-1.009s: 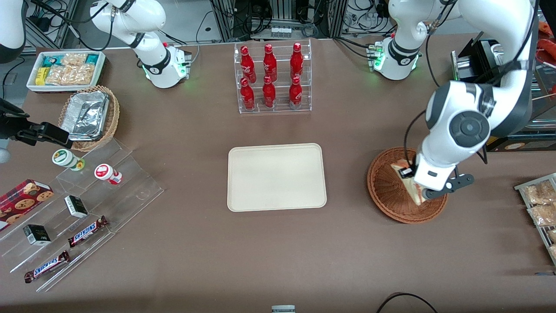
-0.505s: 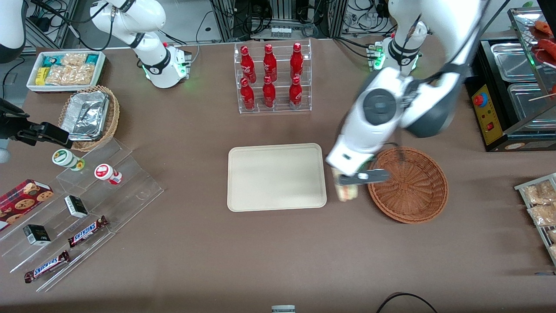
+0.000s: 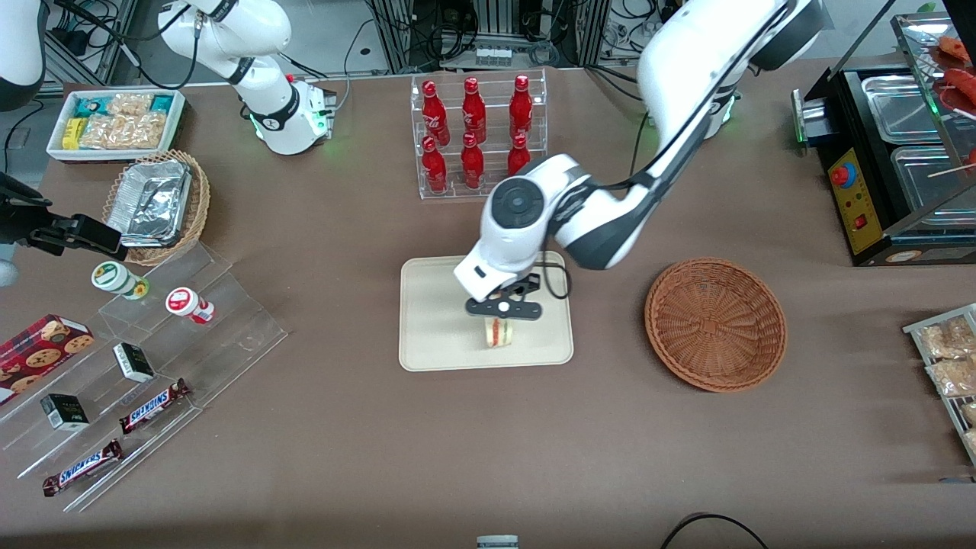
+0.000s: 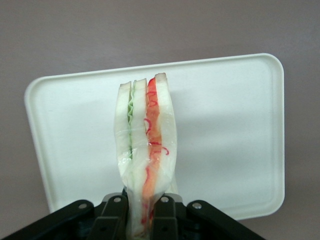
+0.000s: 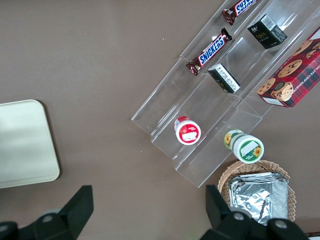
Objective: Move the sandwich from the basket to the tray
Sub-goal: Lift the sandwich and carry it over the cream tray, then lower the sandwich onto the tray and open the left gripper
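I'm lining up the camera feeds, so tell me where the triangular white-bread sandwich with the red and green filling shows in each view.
Front view: the triangular white-bread sandwich hangs from the left arm's gripper above the flat cream rectangular tray.
Left wrist view: the sandwich is clamped between the gripper fingers, with the tray beneath.
Right wrist view: the sandwich is not in it.
Shared landmark: the tray.

The gripper (image 3: 501,319) hangs over the tray (image 3: 435,305), pinching the sandwich (image 3: 498,332). Bare tray lies under it. The bottle rack (image 3: 478,137) stands well apart.
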Robot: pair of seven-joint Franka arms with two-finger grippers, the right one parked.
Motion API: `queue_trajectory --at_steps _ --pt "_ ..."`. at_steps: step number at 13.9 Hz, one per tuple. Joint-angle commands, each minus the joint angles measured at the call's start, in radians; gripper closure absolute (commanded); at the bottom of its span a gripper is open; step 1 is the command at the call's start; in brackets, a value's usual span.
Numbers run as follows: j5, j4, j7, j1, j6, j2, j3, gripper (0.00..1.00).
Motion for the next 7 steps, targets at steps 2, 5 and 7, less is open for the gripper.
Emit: queue_trajectory --at_steps 2,5,7 --pt "0.093 0.058 -0.114 -0.063 0.036 0.083 0.015 1.00" --pt "0.133 0.060 -0.135 -0.087 0.064 0.114 0.017 1.00" --pt "0.151 0.060 -0.157 -0.099 0.073 0.132 0.030 1.00"
